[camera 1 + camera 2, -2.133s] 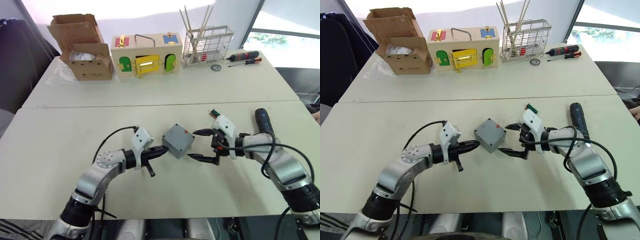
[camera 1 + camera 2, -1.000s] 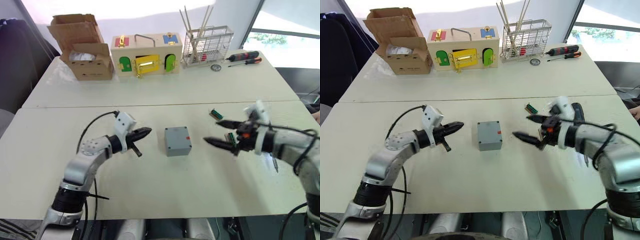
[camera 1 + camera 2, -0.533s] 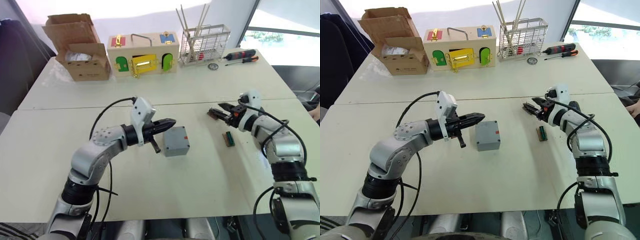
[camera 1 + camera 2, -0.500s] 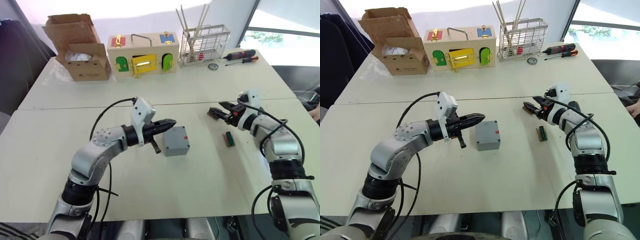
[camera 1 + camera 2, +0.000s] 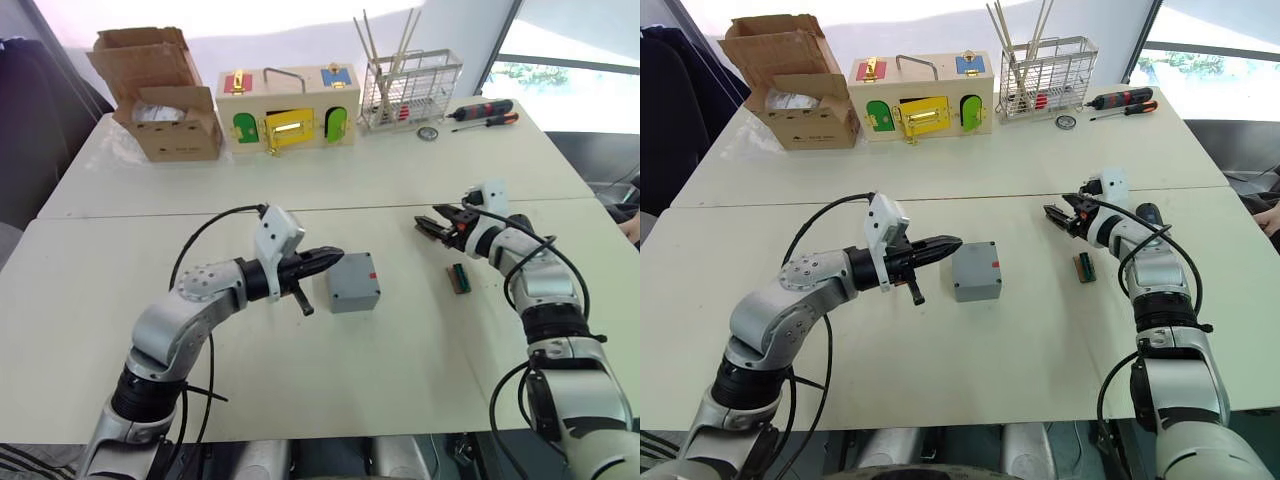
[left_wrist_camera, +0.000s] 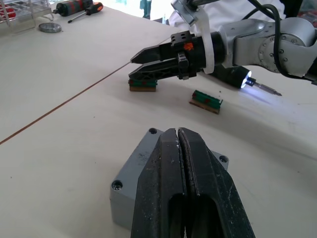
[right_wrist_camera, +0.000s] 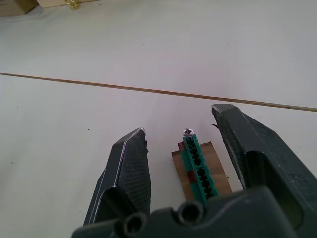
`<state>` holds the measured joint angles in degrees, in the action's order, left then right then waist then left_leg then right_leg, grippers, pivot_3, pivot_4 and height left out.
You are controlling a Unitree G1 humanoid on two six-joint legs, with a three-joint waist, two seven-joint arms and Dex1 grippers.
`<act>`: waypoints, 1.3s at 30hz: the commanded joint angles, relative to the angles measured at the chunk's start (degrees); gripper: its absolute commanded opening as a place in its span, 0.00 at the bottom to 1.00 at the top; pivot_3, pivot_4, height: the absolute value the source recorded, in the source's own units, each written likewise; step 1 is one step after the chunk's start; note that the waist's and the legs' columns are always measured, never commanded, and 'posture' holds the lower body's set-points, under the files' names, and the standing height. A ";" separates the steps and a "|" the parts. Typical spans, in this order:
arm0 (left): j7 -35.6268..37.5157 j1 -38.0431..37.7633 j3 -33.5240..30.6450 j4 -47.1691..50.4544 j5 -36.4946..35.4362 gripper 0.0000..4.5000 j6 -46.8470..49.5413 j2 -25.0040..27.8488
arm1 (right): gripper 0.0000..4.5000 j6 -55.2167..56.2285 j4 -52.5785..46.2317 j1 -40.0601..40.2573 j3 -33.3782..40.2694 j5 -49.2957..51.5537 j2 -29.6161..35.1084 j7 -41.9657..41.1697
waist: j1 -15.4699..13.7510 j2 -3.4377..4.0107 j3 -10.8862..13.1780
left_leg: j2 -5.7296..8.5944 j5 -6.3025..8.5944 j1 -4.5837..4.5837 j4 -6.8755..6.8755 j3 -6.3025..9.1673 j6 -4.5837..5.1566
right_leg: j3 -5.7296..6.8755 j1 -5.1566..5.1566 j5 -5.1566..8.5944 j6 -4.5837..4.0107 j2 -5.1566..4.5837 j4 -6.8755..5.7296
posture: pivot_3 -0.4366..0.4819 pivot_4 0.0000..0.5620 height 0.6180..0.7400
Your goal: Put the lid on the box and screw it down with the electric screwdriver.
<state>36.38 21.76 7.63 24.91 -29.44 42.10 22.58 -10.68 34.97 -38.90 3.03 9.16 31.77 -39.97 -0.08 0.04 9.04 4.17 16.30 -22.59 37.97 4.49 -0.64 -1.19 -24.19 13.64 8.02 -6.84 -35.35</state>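
Note:
The grey box with a red mark stands mid-table, and the lid closes its top, with screw recesses at the corners. My left gripper is shut and empty, its tips at the box's upper left edge, over the lid in the left wrist view. My right gripper is open, its fingers on either side of a small green-and-brown terminal block on the table. The electric screwdriver lies behind the right gripper with its tip light on.
A second green block lies near the right forearm. On the far table stand a cardboard box, a wooden box with coloured doors and a wire rack, with hand screwdrivers beside them.
Over the last second my right gripper left the box, went right to the small green block and narrowed. My left gripper rose away from the box, which has turned a lot.

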 commanded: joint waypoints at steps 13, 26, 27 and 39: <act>-1.03 -0.96 -0.91 2.01 -0.32 0.00 -0.97 0.10 | 0.01 3.22 2.95 -2.98 0.50 -1.27 -1.22 0.25 | 0.87 0.00 0.00 | 0.00 0.00 0.00 -0.02 0.01 0.00 | -0.01 -0.01 0.00 0.00 0.00 0.01 | 0.48 0.27 0.95; -0.89 -1.43 -0.77 1.16 0.21 0.00 -1.72 0.27 | 0.01 1.39 -1.43 -2.27 2.90 1.14 -1.10 0.24 | 0.83 0.00 0.00 | 0.00 0.00 0.00 -0.02 0.01 0.00 | -0.01 -0.01 0.00 0.00 0.00 0.01 | 0.48 0.27 0.95; -0.88 -1.46 -0.74 1.12 0.22 0.00 -1.74 0.26 | 0.01 0.86 -2.37 -2.13 3.17 1.48 -1.04 0.22 | 0.82 0.00 0.00 | 0.00 0.00 0.00 -0.02 0.01 0.00 | -0.02 -0.01 0.00 0.00 0.00 0.01 | 0.48 0.27 0.95; 1.13 -2.66 -2.85 2.56 -1.29 0.00 -0.23 3.99 | 0.01 -12.89 -32.69 7.27 6.09 12.58 2.34 -5.58 | 0.69 0.00 0.00 | -0.02 0.00 -0.03 -0.04 0.05 0.00 | 0.00 -0.04 0.00 0.00 0.00 0.01 | 0.48 0.27 0.95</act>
<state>36.53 19.29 6.87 24.98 -29.44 41.89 25.58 -20.13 11.29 -33.03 8.02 17.30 32.94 -43.04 0.61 0.04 9.05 4.14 16.31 -22.62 37.92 4.55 -0.64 -1.19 -24.23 13.64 8.02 -6.84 -35.35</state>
